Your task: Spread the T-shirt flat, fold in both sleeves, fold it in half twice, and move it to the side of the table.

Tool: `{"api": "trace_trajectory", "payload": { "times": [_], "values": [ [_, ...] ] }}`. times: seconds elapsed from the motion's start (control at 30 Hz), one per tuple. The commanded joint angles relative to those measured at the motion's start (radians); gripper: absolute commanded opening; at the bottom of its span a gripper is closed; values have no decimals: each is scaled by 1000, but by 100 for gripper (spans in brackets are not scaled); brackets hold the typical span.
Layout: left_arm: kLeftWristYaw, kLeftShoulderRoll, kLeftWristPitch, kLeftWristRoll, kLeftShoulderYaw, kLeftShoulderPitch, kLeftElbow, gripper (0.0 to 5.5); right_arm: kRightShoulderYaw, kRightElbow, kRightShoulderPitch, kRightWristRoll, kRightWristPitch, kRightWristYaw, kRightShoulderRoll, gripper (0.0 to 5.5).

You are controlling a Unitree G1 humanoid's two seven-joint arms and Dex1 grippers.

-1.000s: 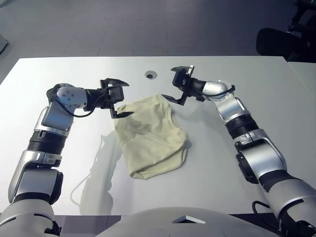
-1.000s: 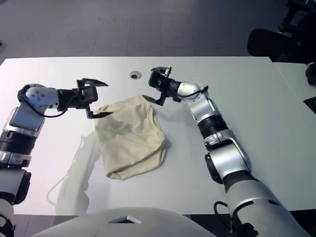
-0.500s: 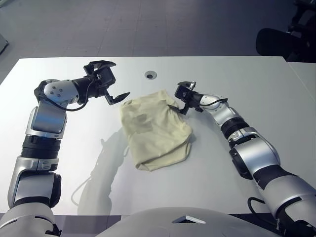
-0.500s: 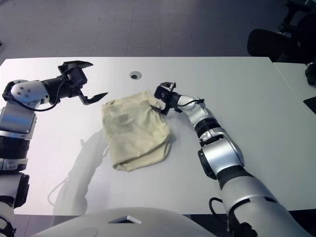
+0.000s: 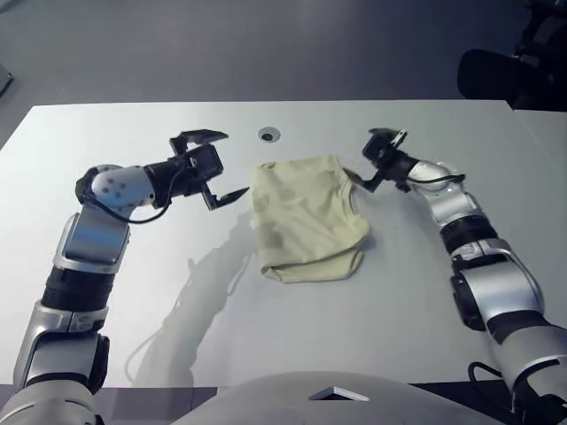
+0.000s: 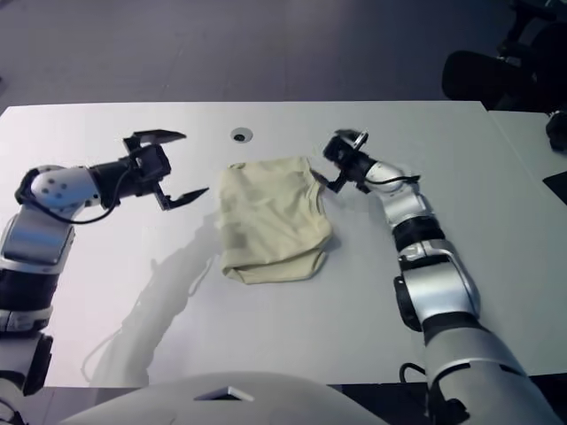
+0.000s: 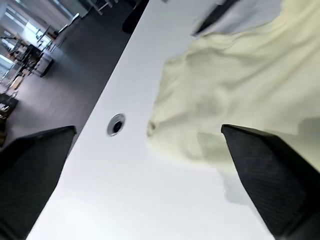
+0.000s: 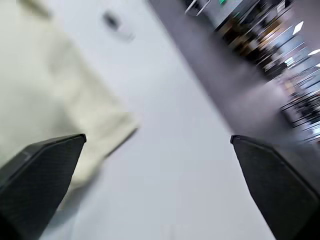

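The pale yellow T-shirt [image 5: 307,217] lies folded into a small packet at the middle of the white table [image 5: 106,266]. My left gripper [image 5: 217,166] hovers open just left of the shirt's far corner, and the cloth [image 7: 240,80] lies beyond its fingertips [image 7: 265,175] with nothing between them. My right gripper [image 5: 376,159] stands open just off the shirt's far right corner, a little above the table. The shirt's edge [image 8: 50,100] shows beside its open fingers [image 8: 35,170], with bare tabletop between them.
A round cable hole [image 5: 267,135] sits in the table behind the shirt. A dark chair [image 5: 505,75] stands off the table's far right corner. Bare tabletop stretches to the left, right and front of the shirt.
The shirt has slid to the right across the table. My right gripper drew back to the right and came off the shirt's edge. My left gripper rose a little, staying almost in place otherwise.
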Motion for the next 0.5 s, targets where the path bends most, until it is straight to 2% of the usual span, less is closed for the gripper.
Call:
{"api": "trace_trajectory", "payload": {
  "times": [0.03,0.13,0.23,0.4,0.5],
  "values": [
    [-81,111,66,-76,66,285,-297,540,-156,-786,461,64,225,145,-235,539],
    [-112,153,89,-90,106,483,-456,540,-220,-1104,775,37,277,264,-350,539],
    [-99,152,71,-44,70,592,-527,540,-253,-1291,966,45,318,339,-389,539],
    [-84,165,34,48,3,654,-556,540,-243,-1384,1050,28,373,368,-396,539],
    [-42,148,-27,185,-98,627,-521,540,-215,-1412,1090,-11,372,368,-400,539]
  ]
}}
